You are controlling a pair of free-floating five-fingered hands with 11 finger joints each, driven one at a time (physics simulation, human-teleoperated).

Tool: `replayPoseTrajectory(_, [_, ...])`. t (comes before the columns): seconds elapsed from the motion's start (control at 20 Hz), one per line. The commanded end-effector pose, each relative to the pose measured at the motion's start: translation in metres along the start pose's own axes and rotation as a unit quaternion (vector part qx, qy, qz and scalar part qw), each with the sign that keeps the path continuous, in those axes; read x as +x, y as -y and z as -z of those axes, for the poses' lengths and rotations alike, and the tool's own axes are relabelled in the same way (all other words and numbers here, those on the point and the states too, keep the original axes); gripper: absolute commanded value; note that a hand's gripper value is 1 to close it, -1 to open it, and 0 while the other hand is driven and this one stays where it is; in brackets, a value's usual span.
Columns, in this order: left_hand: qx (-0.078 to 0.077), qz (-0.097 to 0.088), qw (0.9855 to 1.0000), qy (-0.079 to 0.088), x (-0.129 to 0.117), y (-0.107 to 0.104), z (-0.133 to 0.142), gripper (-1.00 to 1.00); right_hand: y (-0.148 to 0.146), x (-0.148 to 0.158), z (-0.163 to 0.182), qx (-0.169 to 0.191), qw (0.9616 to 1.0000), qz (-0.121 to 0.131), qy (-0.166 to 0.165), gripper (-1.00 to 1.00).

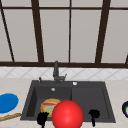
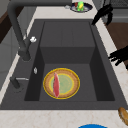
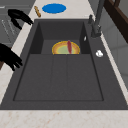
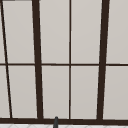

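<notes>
Left hand (image 1: 42, 118) hovers, fingers loose, over sink (image 1: 30, 100) front rim.

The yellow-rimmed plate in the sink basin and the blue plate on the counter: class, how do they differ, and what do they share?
The yellow-rimmed plate lies down in the sink's basin; the blue plate lies on the counter to the sink's left. The yellow-rimmed plate has a green middle and carries a red piece; the blue plate is plain and bare. Both are round and lie flat.
</notes>
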Motion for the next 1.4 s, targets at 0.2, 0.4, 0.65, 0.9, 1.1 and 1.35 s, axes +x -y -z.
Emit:
replayPoseTrajectory(0.2, [0.002, 0.004, 1.0000, -0.001, 0.000, 0.000, 0.000, 0.00, -0.001, 0.003, -0.002, 0.003, 0.9998, -0.008, 0.019, -1.00])
replayPoseTrajectory(0.4, [0.003, 0.007, 1.0000, -0.003, 0.000, 0.000, 0.000, 0.00, 0.004, 0.019, 0.008, 0.008, 0.9995, -0.013, 0.027, -1.00])
replayPoseTrajectory(0.65, [0.005, 0.009, 0.9999, -0.004, -0.001, 0.000, 0.000, 0.00, 0.007, 0.033, 0.018, 0.012, 0.9993, -0.020, 0.028, -1.00])
replayPoseTrajectory(0.9, [0.005, 0.010, 0.9999, -0.004, -0.001, 0.000, 0.000, 0.00, 0.013, 0.047, 0.029, 0.011, 0.9985, -0.024, 0.048, -1.00])
replayPoseTrajectory(1.1, [0.006, 0.011, 0.9999, -0.004, -0.001, 0.000, 0.001, 0.00, 0.016, 0.057, 0.034, 0.015, 0.9967, -0.027, 0.076, -1.00])
replayPoseTrajectory(1.35, [0.006, 0.011, 0.9999, -0.005, -0.001, 0.001, 0.001, 0.00, 0.016, 0.059, 0.032, 0.007, 0.9983, -0.002, 0.058, -1.00])
